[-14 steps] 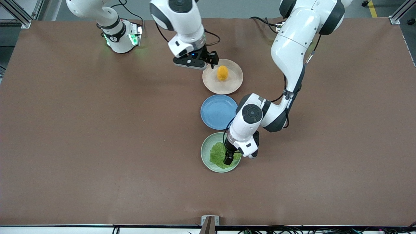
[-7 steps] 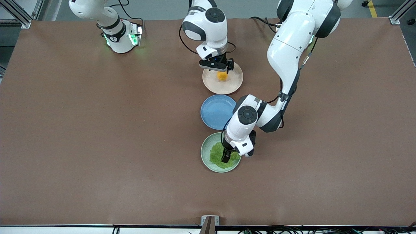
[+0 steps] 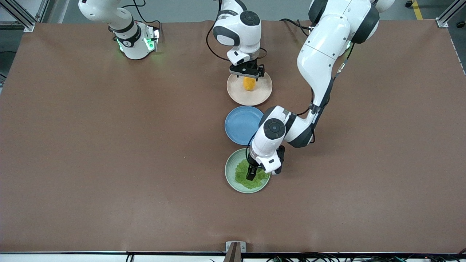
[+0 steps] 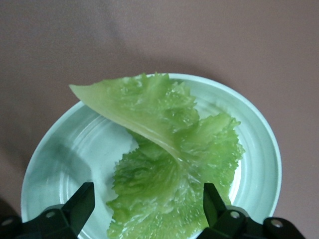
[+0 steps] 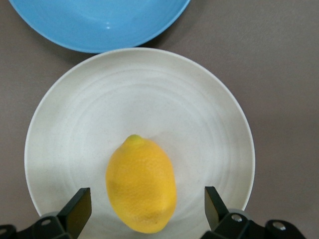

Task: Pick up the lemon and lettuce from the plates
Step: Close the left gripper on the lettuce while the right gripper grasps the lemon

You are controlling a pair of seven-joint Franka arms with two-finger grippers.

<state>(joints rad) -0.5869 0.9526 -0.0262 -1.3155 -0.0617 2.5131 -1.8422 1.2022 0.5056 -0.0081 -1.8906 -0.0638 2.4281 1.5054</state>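
Both grippers descended, straddling lemon (image 5: pixel 141 185) and lettuce (image 4: pixel 169 159).

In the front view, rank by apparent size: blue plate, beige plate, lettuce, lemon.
1. Beige plate and blue plate: look about alike, blue partly hidden by the left arm.
2. Lettuce.
3. Lemon.

Three plates crowd a tight line mid-tabletop (image 3: pixel 109 145): beige plate (image 3: pixel 264 92), blue plate (image 3: pixel 238 127), green plate (image 3: pixel 230 171). The right pincer (image 3: pixel 249 74) hangs spread over the lemon (image 3: pixel 248 83), room either side. The left pincer (image 3: pixel 252 176) straddles the lettuce (image 3: pixel 242 174), its arm overhanging the blue plate's edge.
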